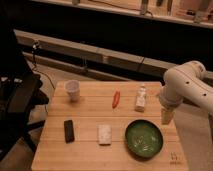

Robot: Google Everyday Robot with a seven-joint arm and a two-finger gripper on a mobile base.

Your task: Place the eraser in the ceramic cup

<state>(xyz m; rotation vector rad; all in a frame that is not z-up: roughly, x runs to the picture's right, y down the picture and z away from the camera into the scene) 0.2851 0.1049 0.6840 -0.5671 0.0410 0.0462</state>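
Note:
The black eraser [69,130] lies flat on the wooden table [90,107] at the front left. The white ceramic cup [73,90] stands upright at the back left, well apart from the eraser. My gripper [166,116] hangs from the white arm [187,85] at the table's right edge, far from both the eraser and the cup, above the right rim of the green bowl.
A whitish rectangular block [104,134] lies at the front middle. A wide green bowl [144,138] sits at the front right. A red-orange chili-like object [116,98] is at the back middle and a small white bottle [141,98] at the back right. A black chair [17,100] stands left of the table.

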